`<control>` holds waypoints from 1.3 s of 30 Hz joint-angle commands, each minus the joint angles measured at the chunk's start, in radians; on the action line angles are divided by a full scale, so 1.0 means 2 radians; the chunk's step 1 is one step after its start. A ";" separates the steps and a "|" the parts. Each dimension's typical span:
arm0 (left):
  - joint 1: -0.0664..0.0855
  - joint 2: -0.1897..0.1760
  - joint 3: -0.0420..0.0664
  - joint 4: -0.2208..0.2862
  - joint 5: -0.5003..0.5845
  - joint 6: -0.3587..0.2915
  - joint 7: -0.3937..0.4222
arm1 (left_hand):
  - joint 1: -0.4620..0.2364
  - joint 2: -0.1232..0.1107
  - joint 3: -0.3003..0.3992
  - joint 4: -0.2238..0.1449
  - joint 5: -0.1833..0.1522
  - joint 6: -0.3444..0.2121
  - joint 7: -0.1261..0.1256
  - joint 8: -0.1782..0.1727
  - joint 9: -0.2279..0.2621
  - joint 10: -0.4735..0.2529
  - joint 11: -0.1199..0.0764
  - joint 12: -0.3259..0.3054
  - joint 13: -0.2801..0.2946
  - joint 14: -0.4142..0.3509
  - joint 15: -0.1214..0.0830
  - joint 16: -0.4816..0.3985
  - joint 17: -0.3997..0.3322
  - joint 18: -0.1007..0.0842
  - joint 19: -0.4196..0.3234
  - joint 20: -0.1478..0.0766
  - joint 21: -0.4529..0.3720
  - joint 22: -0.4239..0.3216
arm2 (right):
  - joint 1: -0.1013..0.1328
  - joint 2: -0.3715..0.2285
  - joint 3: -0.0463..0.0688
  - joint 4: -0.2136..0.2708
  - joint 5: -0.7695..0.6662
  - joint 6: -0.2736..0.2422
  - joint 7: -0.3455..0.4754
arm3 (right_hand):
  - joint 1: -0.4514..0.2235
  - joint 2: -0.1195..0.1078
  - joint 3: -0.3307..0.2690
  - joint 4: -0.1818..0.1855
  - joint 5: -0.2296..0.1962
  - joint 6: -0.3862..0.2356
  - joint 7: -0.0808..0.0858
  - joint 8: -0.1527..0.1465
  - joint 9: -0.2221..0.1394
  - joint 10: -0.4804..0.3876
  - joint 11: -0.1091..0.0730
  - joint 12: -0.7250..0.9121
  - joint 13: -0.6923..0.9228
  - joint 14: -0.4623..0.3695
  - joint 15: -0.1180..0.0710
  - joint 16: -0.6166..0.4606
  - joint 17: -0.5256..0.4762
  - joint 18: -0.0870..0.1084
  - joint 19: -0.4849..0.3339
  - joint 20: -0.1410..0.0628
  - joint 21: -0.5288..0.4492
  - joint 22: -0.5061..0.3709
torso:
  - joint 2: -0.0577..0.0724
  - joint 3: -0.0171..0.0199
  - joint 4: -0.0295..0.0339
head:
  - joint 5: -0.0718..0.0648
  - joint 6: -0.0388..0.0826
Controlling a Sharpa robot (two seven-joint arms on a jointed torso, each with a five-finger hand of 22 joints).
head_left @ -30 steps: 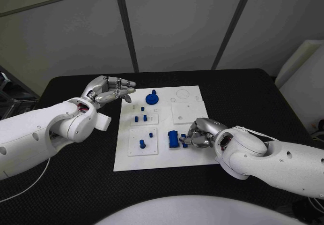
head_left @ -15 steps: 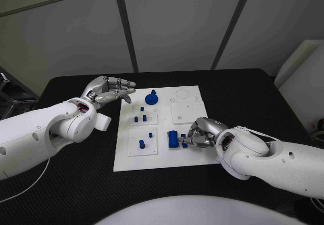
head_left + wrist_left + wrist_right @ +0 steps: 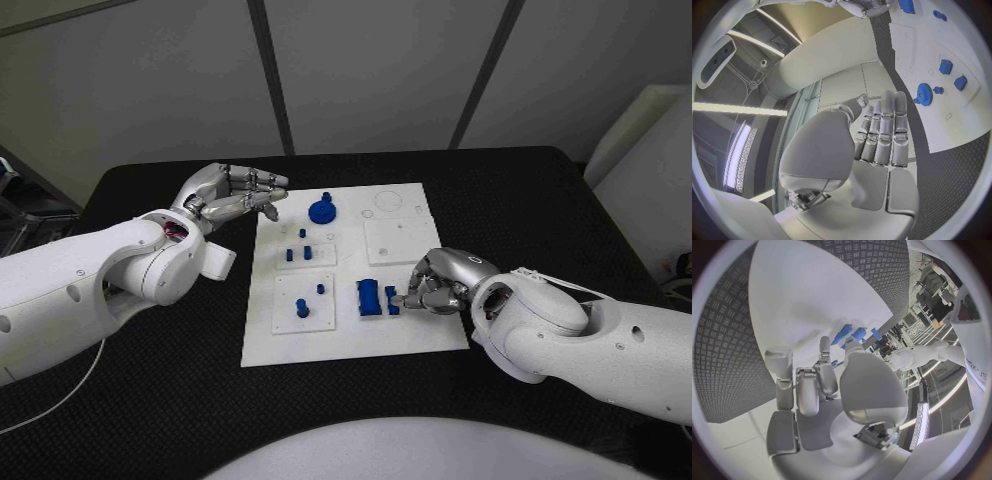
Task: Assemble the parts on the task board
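- Right hand (image 3: 436,283) is hovering above the task board (image 3: 418,335) near its right edge, fingers curled in above a small blue piece (image 3: 392,300). Looks like a pinch on it, but the hand is too high for it to be actually gripped.
- Just beside that sits a taller blue block (image 3: 371,297), touching or nearly touching the small piece, roughly mid-board toward the near edge.
- Left hand (image 3: 231,193) hangs off the board's far-left corner, holding nothing, fingers loosely bent and apart.
- Closest part to it is the blue gear (image 3: 325,210) at the far edge, with little blue pegs (image 3: 302,249) on square plates down the left side.
- My guess at the step: right hand is to seat or pick the small piece next to the block.
- Next move probably needs a firm pinch and a straight lift or press without nudging the block.
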 commanded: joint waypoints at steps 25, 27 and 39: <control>0.000 0.002 0.000 -0.003 0.000 0.005 0.002 | 0.002 0.006 0.001 -0.002 0.000 -0.002 0.001 0.002 0.000 -0.005 -0.001 0.003 -0.001 -0.003 0.001 -0.003 -0.001 -0.014 0.001 0.002 -0.001 0.001 | 0.000 0.018 0.000 -0.026 -0.034 0.026 0.035 | 0.066 0.014 -0.023 -0.010 -0.063 -0.004 0.001 0.005 0.007 0.005 -0.001 0.000 0.015 0.047 -0.002 0.004 0.110 -0.006 0.002 0.000 0.001 0.005 | 0.000 0.0001 -0.0002 | 0.002 -0.006; 0.000 0.002 0.000 -0.003 0.000 0.005 0.002 | 0.002 0.006 0.001 -0.002 0.000 -0.002 0.001 0.002 0.000 -0.005 -0.001 0.003 -0.001 -0.003 0.001 -0.003 -0.001 -0.014 0.001 0.002 -0.001 0.001 | 0.000 0.018 0.000 -0.025 -0.034 0.020 0.037 | 0.064 0.016 -0.025 -0.008 -0.061 -0.004 0.001 0.005 0.007 0.005 -0.001 0.000 0.015 0.047 -0.002 0.004 0.110 -0.006 0.002 0.000 0.001 0.006 | 0.000 0.0002 -0.0001 | 0.001 -0.005; -0.001 0.002 0.000 -0.003 0.000 0.005 0.004 | 0.001 0.007 0.000 -0.002 -0.001 -0.002 0.001 0.002 0.000 -0.005 -0.001 0.004 -0.001 -0.003 0.002 -0.003 -0.001 -0.014 0.001 0.002 -0.001 0.001 | 0.000 0.004 0.000 -0.015 0.023 -0.067 0.121 | 0.069 0.018 -0.039 -0.001 -0.039 -0.020 0.007 -0.004 0.005 -0.017 0.004 -0.034 -0.015 0.042 0.002 -0.010 0.089 -0.001 -0.014 0.003 -0.024 -0.030 | -0.001 -0.0007 0.0009 | 0.000 0.001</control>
